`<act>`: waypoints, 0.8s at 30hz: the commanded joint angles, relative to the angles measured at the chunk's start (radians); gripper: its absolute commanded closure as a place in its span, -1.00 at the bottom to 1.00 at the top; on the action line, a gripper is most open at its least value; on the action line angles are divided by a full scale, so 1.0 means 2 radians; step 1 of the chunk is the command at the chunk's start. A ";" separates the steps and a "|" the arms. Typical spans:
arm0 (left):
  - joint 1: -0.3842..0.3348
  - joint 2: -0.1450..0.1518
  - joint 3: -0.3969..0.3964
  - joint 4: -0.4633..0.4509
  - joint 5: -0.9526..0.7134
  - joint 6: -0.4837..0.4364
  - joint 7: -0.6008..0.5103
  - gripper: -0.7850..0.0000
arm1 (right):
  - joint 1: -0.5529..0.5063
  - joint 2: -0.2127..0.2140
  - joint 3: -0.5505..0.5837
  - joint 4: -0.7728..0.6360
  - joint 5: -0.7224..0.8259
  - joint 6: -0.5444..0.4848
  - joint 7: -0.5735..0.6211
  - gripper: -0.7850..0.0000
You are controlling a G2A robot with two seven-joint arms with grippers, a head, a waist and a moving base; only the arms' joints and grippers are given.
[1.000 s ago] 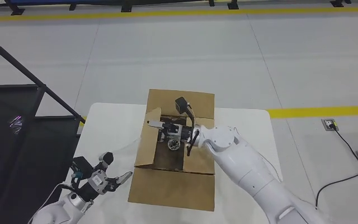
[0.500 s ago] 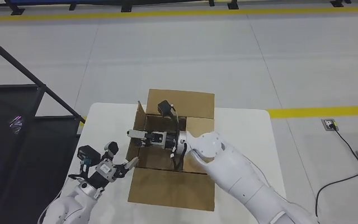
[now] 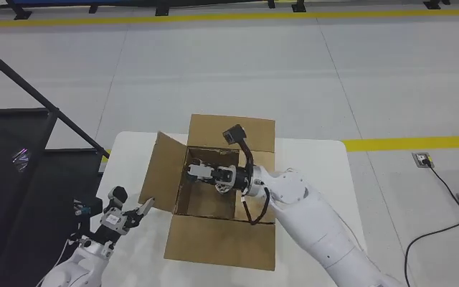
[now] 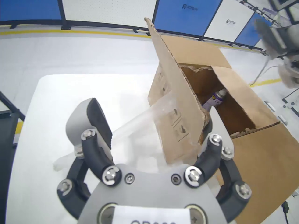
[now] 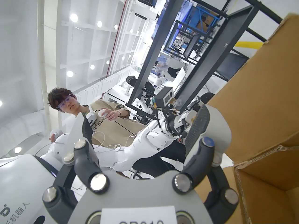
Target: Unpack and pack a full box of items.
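Top view: looking down on a white table (image 3: 323, 158) carrying an open cardboard box (image 3: 219, 240), flaps splayed outward. Showing the right gripper (image 3: 195, 171) hanging over the box's opening and the left gripper (image 3: 133, 208) low beside the raised side flap (image 3: 163, 172). Judging the main risk here: bumping or tugging that flap could slide the whole box across the table.

Left wrist view: showing the left gripper (image 4: 151, 117) with fingers (image 4: 98, 120) spread wide, gripping nothing. Showing the flap's lower corner sitting between them, close against the far finger, without making clear whether the two are touching. Showing clear film (image 4: 140, 122) trailing off the flap, and a purple-and-white tube (image 4: 216, 97) lying inside the box. Risking, on closing, a pinch of slippery film instead of cardboard — or a tear along the ragged edge.

Right wrist view: showing the right gripper (image 5: 142, 127) with fingers (image 5: 201, 127) wide apart and empty, one just beside a cardboard wall. Risking, on descending, a snag on that wall.
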 commanded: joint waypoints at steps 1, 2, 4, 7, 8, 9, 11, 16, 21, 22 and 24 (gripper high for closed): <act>-0.006 0.000 -0.003 0.019 -0.004 0.008 -0.007 -1.00 | -0.031 0.015 0.043 -0.041 -0.012 0.005 0.005 -1.00; -0.010 0.000 -0.005 0.027 -0.004 0.013 -0.010 -1.00 | -0.046 0.021 0.062 -0.061 -0.022 0.007 0.004 -1.00; -0.019 0.000 -0.003 0.042 0.000 0.021 -0.015 -1.00 | -0.081 0.033 0.099 -0.107 -0.035 0.014 0.007 -1.00; -0.031 0.000 0.003 0.062 0.002 0.021 -0.023 -1.00 | -0.136 0.048 0.153 -0.177 -0.048 0.021 0.015 -1.00; -0.034 0.000 0.007 0.067 0.004 0.019 -0.025 -1.00 | -0.154 0.052 0.169 -0.199 -0.052 0.023 0.018 -1.00; -0.038 0.000 0.009 0.073 0.007 0.020 -0.027 -1.00 | -0.170 0.056 0.184 -0.219 -0.056 0.024 0.021 -1.00; -0.043 -0.001 0.015 0.082 0.014 0.023 -0.029 -1.00 | -0.200 0.062 0.209 -0.252 -0.061 0.026 0.025 -1.00; -0.049 -0.001 0.018 0.092 0.015 0.027 -0.024 -1.00 | -0.251 0.072 0.251 -0.296 -0.058 0.022 0.027 -1.00; -0.029 0.000 -0.003 0.047 0.014 0.032 -0.006 -1.00 | -0.264 0.079 0.275 -0.292 -0.046 0.022 0.035 -1.00; -0.023 0.000 -0.009 0.033 0.014 0.032 -0.003 -1.00 | -0.265 0.080 0.278 -0.289 -0.043 0.023 0.038 -1.00; -0.012 0.000 -0.018 0.005 0.021 0.039 0.001 -1.00 | -0.266 0.082 0.283 -0.282 -0.039 0.025 0.043 -1.00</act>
